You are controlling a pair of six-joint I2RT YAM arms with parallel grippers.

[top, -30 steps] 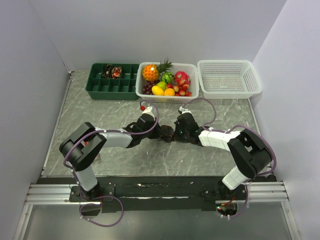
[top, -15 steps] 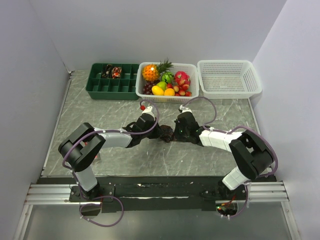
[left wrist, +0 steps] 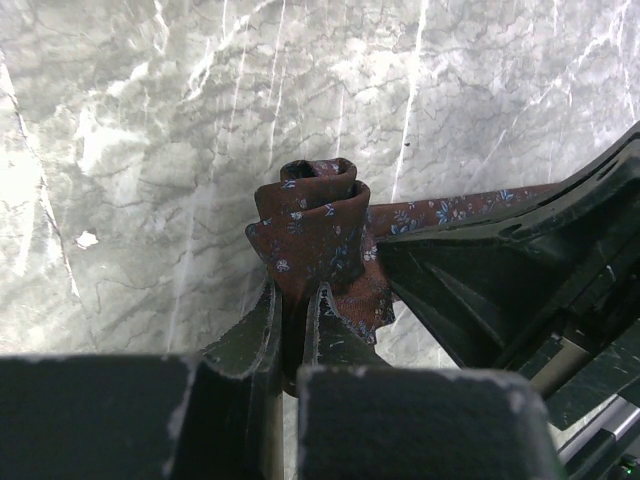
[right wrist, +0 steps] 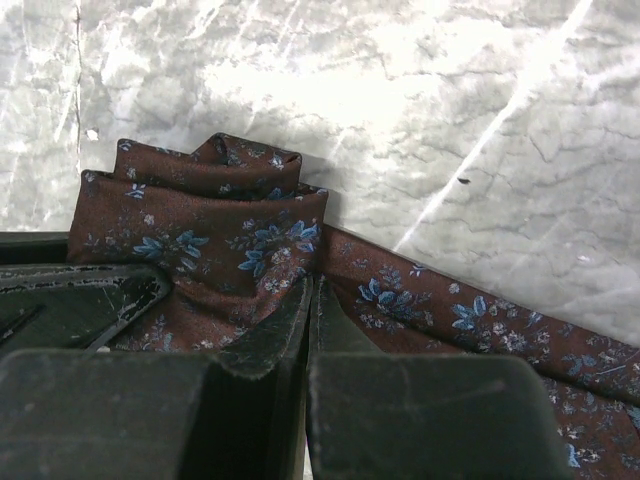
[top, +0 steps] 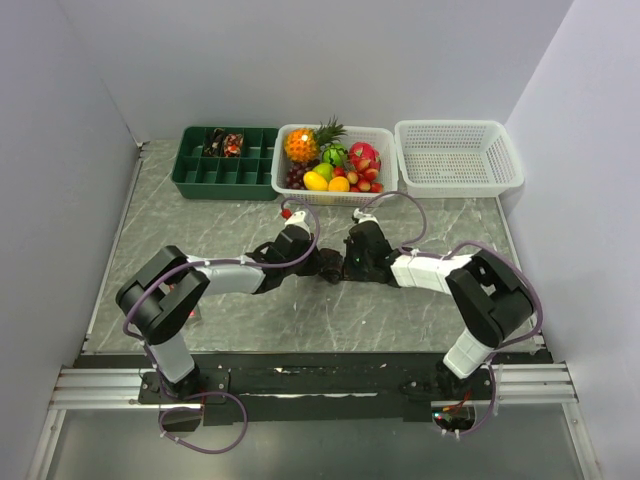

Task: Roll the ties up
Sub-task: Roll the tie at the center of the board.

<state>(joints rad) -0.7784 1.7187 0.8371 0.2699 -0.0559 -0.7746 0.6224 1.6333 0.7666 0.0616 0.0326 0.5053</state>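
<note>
Left end effector (left wrist: 295, 300): clamped on the near side of the tie (left wrist: 315, 225); dark floral fabric fills the narrow gap between the jaws, and a loose, lumpy coil stands just beyond the tips.
Right end effector (right wrist: 308, 300): jaws pressed together on a thin fold of the same tie, creases gathering into the tips; the unrolled tail runs off to the right under it.
Tie location: mid counter (top: 200, 230), between the two end effectors, which nearly touch; part coiled, part lying flat.
Step in hand: probably winding the coil, one side anchoring while the other turns.
Progress: two rolled ties (top: 224, 145) sit in the green tray (top: 225, 175) at the far left; this one looks about half done.
Risk, slack coil: the layers look uneven, so letting go of either grip could let the roll spring open.
Risk, collision: the end effectors work very close together, so a turn of either wrist could knock the other.
Risk, snag: the tail passes under the right end effector and may drag or twist instead of feeding in straight.
Risk, thin grip: only a small pinch is held on the right, so a pull could slip it free.
</note>
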